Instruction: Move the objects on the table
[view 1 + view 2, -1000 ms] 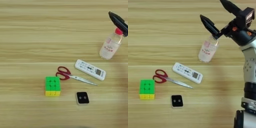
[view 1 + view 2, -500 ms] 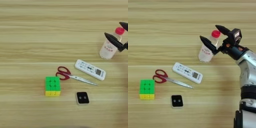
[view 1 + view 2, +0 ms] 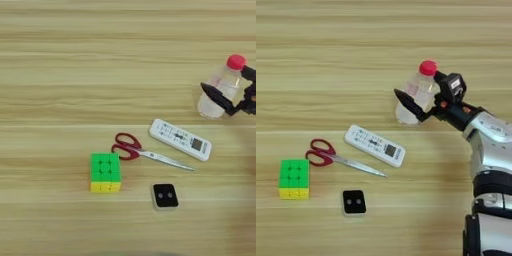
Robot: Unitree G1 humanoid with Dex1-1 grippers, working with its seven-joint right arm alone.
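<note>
1. The right gripper (image 3: 423, 97) sits at the right side of the surface (image 3: 331, 50), its two black fingers spread to either side of the bottle (image 3: 415, 95). One finger (image 3: 408, 106) crosses in front of the lower body. The other lies behind, near the neck. Whether the fingers press the plastic or only bracket it cannot be told.
2. The silver forearm (image 3: 488, 135) runs from the gripper down the right edge of the right eye view, filling that strip of the scene.
3. The bottle is clear with a red cap (image 3: 428, 67) and leans with its cap up and to the right. Its base is at the surface, above the remote and apart from it.
4. The white remote control (image 3: 375, 145) lies slantwise just below and left of the bottle, one end toward upper left, the other toward lower right.
5. The scissors (image 3: 336, 156) lie left of the remote. Their red handles point left and the steel blades point right, with the tip close under the remote's lower edge. The two do not touch.
6. A small black square pad (image 3: 354, 202) rests below the scissor blades, apart from them.
7. A cube (image 3: 294, 178) with a green top and yellow lower edge sits below the scissor handles, furthest left of all.
8. The things cluster in the lower middle. Apart from the bottle and gripper at the right, the upper half of the surface is bare wood, as is the left part above the cube. A narrower bare band runs along the near edge.
</note>
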